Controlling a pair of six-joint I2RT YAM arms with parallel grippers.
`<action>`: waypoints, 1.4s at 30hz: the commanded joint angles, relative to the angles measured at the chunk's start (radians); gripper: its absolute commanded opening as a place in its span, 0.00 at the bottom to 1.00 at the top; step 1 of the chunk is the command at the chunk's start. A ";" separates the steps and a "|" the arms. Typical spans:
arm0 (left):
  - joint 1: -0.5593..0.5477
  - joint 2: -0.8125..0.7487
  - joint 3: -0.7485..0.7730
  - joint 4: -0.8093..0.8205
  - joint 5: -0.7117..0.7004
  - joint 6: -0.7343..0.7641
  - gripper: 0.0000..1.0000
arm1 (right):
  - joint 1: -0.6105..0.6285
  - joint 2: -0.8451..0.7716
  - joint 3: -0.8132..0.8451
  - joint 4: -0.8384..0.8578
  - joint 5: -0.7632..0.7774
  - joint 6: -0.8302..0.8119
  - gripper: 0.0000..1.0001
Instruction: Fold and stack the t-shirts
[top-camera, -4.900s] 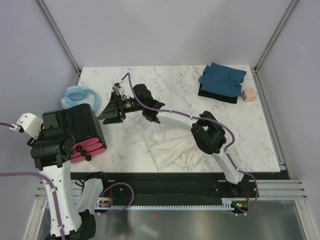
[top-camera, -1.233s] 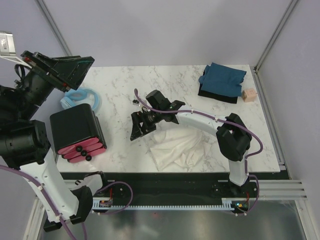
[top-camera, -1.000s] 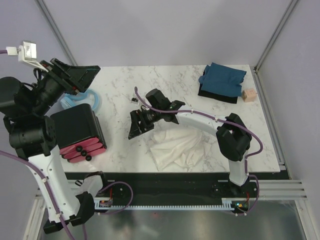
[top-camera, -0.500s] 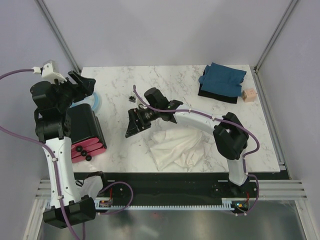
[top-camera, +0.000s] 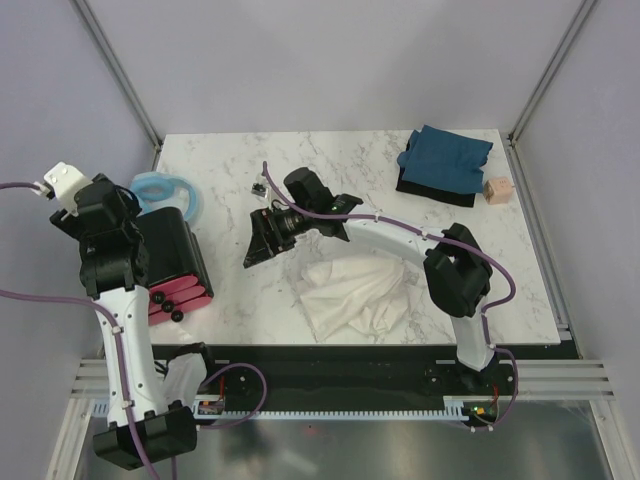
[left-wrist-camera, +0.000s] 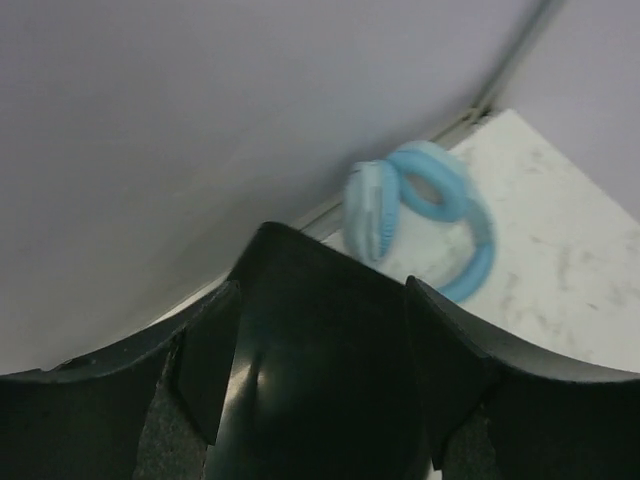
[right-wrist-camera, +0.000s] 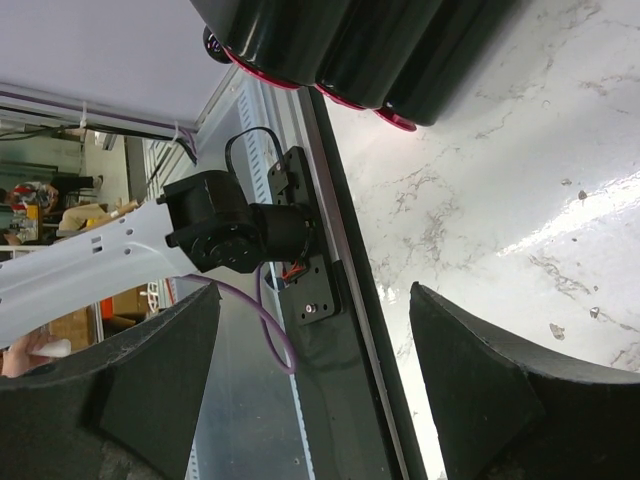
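The cream-white t-shirt lies crumpled on the worktop to the right of the black box with pink drawers, so no fold has been made in it yet. The teal-blue t-shirt sits much farther right of the box at the back corner, loosely folded on something black beside a small wooden block. It probably marks where the stack will go.

The right tool hangs between the box and the cream shirt, spread and empty. It faces the box, probably to approach the cloth's near edge low. The left tool, also spread and empty, hovers above the box's rear. The pale blue headphones lie just behind the box.
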 joint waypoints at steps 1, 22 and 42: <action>0.061 -0.025 -0.094 -0.033 -0.330 0.023 0.72 | 0.001 -0.017 -0.002 0.030 -0.035 -0.017 0.84; 0.342 -0.078 -0.301 -0.050 -0.194 -0.023 0.71 | -0.027 -0.042 -0.086 0.098 -0.067 0.059 0.86; 0.425 -0.028 -0.395 -0.121 -0.056 -0.164 0.71 | -0.039 -0.065 -0.096 0.093 -0.049 0.039 0.86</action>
